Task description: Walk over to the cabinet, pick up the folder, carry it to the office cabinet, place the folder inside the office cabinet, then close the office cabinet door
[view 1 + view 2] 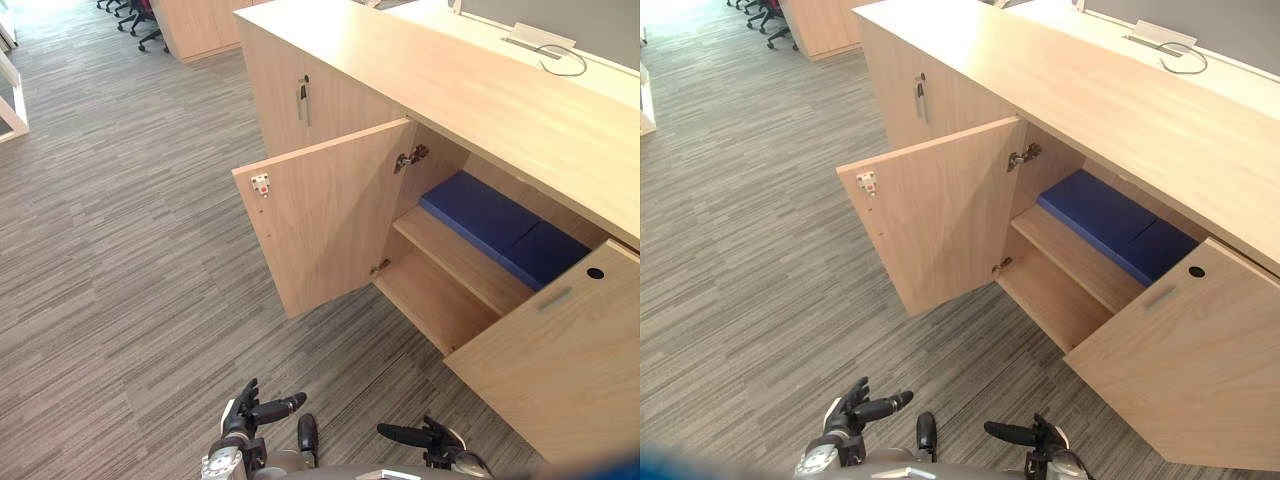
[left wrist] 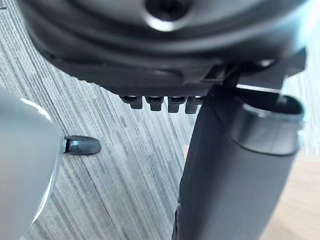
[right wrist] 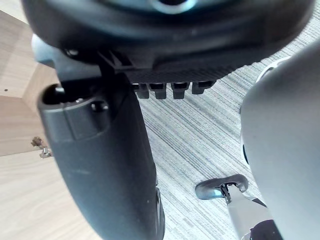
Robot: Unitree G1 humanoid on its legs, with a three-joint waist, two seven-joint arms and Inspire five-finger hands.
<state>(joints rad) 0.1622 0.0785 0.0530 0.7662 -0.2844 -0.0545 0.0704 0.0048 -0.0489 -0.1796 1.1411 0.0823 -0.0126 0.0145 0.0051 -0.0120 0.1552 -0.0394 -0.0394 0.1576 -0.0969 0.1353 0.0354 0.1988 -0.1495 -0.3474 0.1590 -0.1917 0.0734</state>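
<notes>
While flat on wood-grain shelf (image 1: 452, 256), matte blue rectangular folder (image 1: 500, 225).

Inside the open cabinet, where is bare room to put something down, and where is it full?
The bottom board under the shelf is bare. A bare strip of shelf runs in front of the blue folder. The cabinet top is bare near its front edge. The back of the shelf is taken by the folder.
</notes>
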